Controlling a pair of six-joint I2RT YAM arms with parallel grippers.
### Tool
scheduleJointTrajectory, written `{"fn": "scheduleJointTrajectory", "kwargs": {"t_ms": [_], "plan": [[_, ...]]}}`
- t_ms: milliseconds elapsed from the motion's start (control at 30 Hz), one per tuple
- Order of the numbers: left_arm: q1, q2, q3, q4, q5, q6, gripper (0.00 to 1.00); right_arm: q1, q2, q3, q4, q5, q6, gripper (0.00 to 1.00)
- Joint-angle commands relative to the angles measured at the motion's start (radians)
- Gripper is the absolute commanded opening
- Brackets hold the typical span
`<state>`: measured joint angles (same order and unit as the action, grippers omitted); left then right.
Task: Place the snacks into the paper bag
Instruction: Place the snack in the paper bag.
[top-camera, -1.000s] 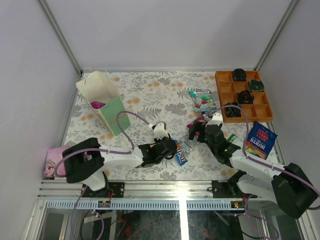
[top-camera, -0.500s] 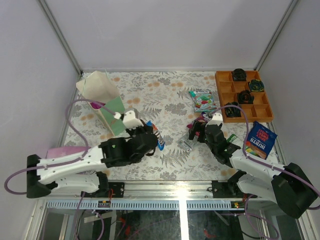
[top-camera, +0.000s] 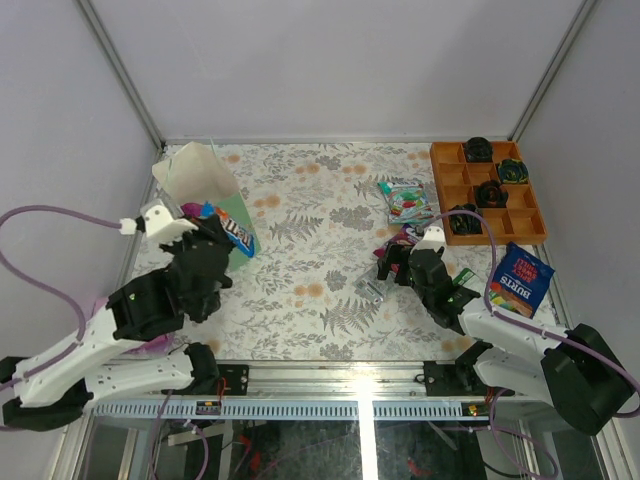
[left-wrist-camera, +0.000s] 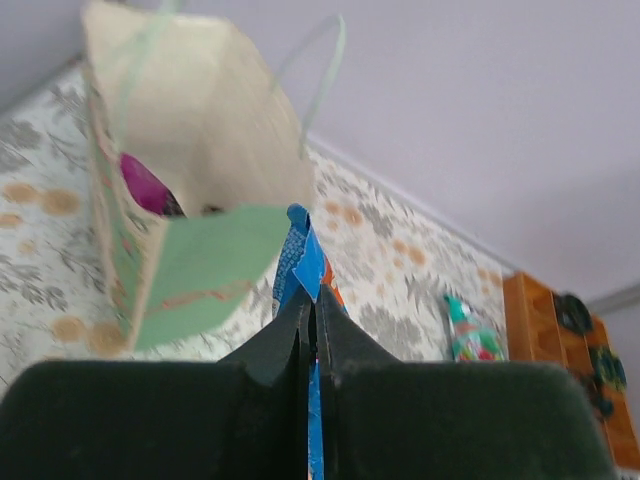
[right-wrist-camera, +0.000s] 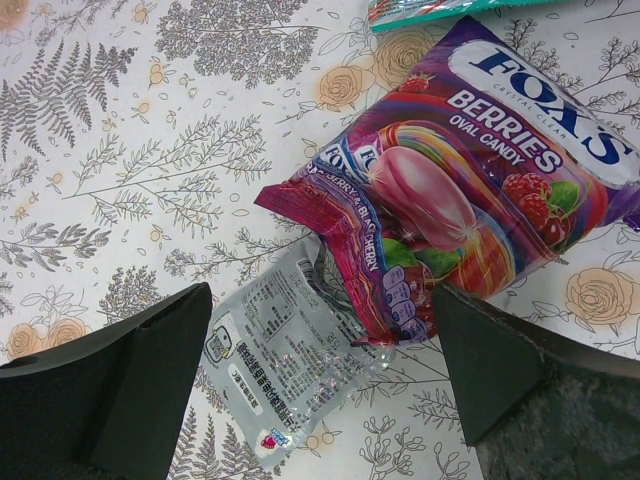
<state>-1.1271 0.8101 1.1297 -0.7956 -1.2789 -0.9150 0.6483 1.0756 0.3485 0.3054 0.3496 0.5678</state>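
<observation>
L jaws clamped tight on blue candy pkt (top-camera: 238, 237), which sticks out past the tips. In L wrist view the pkt (left-wrist-camera: 303, 262) is seen edge-on. It's up off the desk (top-camera: 320, 200), just beside the mint-green side of the paper bag (top-camera: 195, 175), near the open mouth but not inside. Bag stands upright at far-L of desk, string handles up. Its green side panel sits btwn pkt and bag's interior. Magenta bag (left-wrist-camera: 140, 183) lies inside the paper bag, low against the cream wall.

R jaws spread wide, holding nothing, low over mid-R of desk. One finger sits either side of two snacks: purple FOX'S berries bag (right-wrist-camera: 470, 190) and silver wrapper (right-wrist-camera: 285, 345). Purple one's corner lies over the silver one; both flat on desk.

Others: clear green-red sweets bag (top-camera: 405, 198) just beyond the FOX'S bag. Blue BURTS crisp bag (top-camera: 520, 278) at R edge, beside R arm (top-camera: 510, 335). Orange tray (top-camera: 450, 172) in far-R corner w/ dark round objects (top-camera: 478, 150) in some compartments.
</observation>
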Motion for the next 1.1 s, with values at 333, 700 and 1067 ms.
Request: {"fn": "scheduleJointTrajectory", "kwargs": {"t_ms": [333,700,1067], "plan": [[0.401,0.107,0.117,0.415,0.170,0.501,0.00,0.008,-0.006,0.026,0.037,0.018,0.002,0.99],[0.786,0.281,0.158,0.441,0.479,0.480,0.00,0.008,0.006,0.030,0.038,0.016,0.001,0.99],[0.863,0.392,0.106,0.510,0.601,0.495,0.00,0.009,0.016,0.033,0.042,0.018,-0.002,0.99]]}}
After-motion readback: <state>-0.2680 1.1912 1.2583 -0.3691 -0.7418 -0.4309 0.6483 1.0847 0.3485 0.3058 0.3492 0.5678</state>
